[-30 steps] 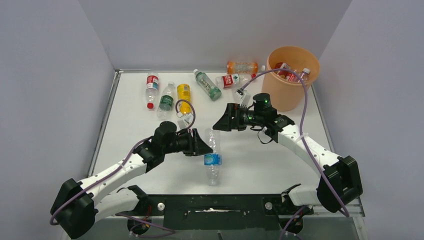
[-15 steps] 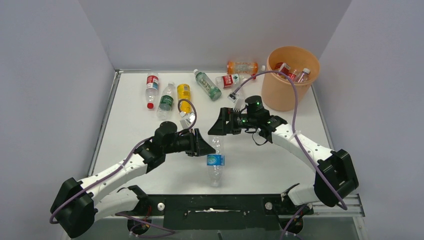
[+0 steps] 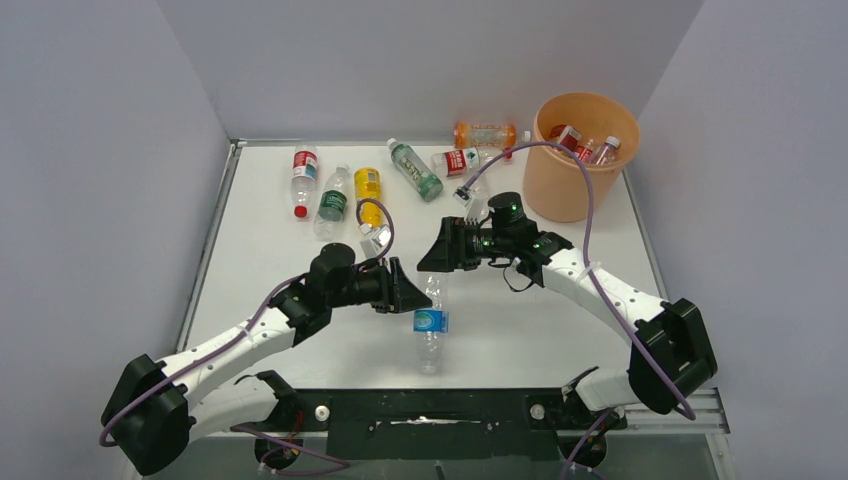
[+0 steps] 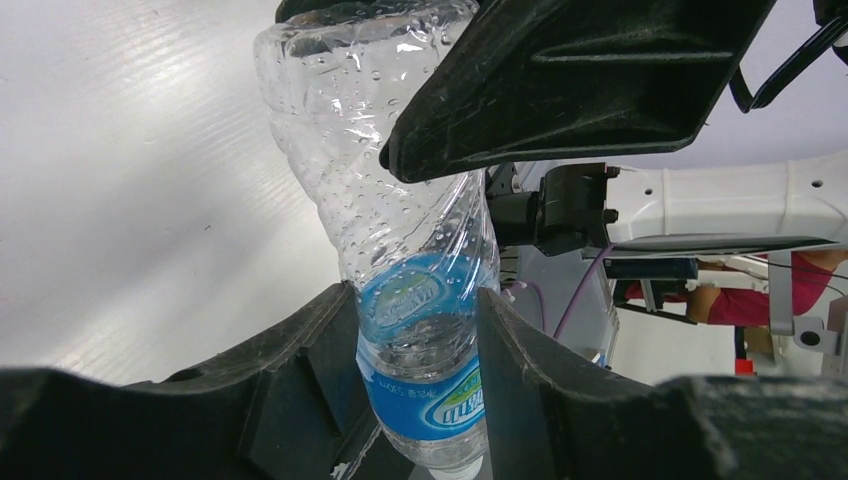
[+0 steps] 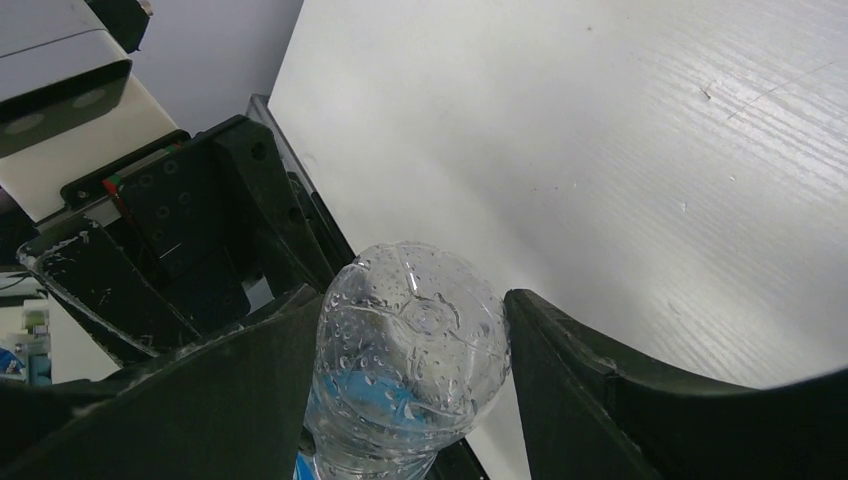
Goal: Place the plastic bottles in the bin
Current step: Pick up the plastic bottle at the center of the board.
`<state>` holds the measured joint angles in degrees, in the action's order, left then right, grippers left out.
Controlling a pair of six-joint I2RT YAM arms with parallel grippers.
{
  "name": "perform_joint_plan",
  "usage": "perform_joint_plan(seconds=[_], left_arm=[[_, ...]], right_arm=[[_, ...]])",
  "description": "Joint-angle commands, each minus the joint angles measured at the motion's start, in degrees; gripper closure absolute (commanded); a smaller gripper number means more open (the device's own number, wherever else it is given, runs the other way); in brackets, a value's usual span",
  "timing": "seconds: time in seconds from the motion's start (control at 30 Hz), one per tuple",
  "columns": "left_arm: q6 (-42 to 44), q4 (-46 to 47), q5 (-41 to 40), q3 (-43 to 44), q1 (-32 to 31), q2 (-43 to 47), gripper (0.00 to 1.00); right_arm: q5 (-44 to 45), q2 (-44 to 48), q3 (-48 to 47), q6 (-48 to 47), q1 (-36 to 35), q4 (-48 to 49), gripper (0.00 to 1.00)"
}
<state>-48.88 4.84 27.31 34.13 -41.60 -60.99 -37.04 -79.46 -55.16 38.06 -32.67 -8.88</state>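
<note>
The clear plastic bottle with the blue label (image 3: 428, 320) sat near the middle of the white tabletop (image 3: 540, 330), a little toward 6 o'clock. Its long axis ran 12 to 6, with the rounded base toward 12 and the neck toward 6. Your left tool (image 4: 415, 293), reaching in from 9 o'clock, was clamped narrow across the label band, a finger on each side. Your right tool (image 5: 412, 300), coming from 1 o'clock, stood at the base end with its jaws close on either flank. Whether they were pressing the bottle I could not tell, nor whether the bottle was clear of the tabletop. The round peach-orange plastic bin (image 3: 560, 195) stood at 2 o'clock from the bottle, near your right arm and well apart from your left. I therefore judged the right arm the one to carry it. That move turned on the base pointing straight into the right tool, whose jaws crossed the long axis. You would want a firm bite there before the left tool let go.
</note>
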Motion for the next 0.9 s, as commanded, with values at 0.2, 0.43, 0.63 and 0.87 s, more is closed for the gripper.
perform_joint_plan(seconds=[0.2,0.43,0.63,0.87], left_arm=[[0.44,1.40,-2.00,2.57,-0.32,1.67,0.15],[1.36,-1.67,-3.06,3.33,-0.32,3.94,0.15],[1.80,-4.16,-3.73,5.51,-0.32,6.50,0.14],[3.43,-7.56,-4.62,8.46,-0.32,6.40,0.14]], right_arm=[[1.10,1.93,-0.45,-0.05,-0.29,2.38,0.42],[2.27,3.02,0.37,-0.39,-0.29,1.69,0.42],[3.69,4.45,2.09,-0.97,-0.32,1.14,0.42],[5.37,5.69,3.69,-1.53,-0.12,0.71,0.42]])
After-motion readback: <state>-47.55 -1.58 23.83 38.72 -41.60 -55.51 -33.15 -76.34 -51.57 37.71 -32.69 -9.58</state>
